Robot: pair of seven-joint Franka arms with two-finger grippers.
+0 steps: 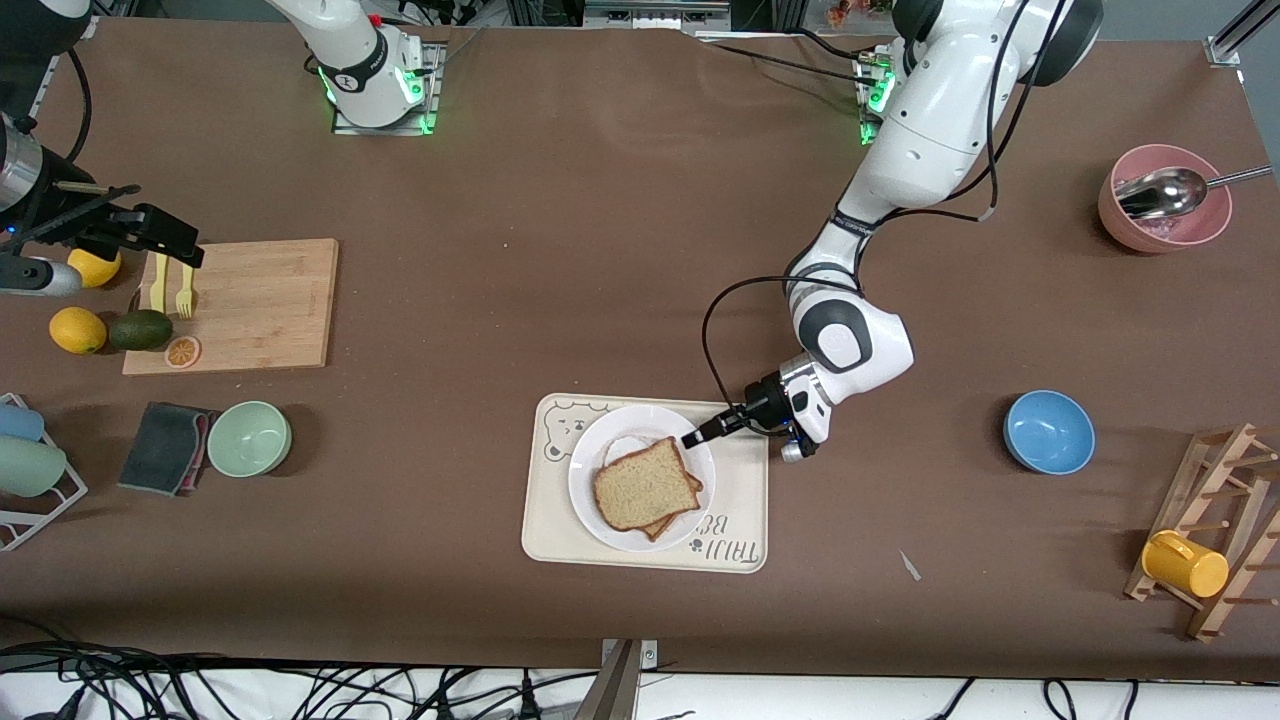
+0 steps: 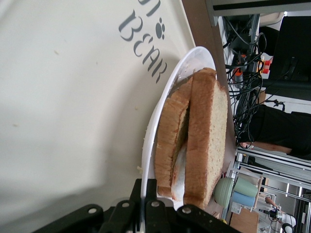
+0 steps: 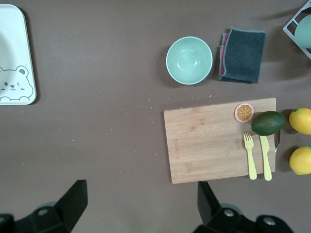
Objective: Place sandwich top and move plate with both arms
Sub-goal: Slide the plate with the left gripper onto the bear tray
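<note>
Lower-centre in the front view, sandwich top (image 1: 645, 490) lies on plate (image 1: 700, 460), whose rim left gripper (image 1: 697, 436) pinches; right gripper (image 1: 165, 235), upper left, fingers spread, waits.

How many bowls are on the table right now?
3. A pale green bowl sits beside the grey cloth toward the right arm's end. A blue bowl and a pink bowl holding a metal ladle sit toward the left arm's end.

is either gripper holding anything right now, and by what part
The left gripper grips the plate by its rim, on the edge toward the left arm's end. The right gripper is open and holds nothing.
</note>
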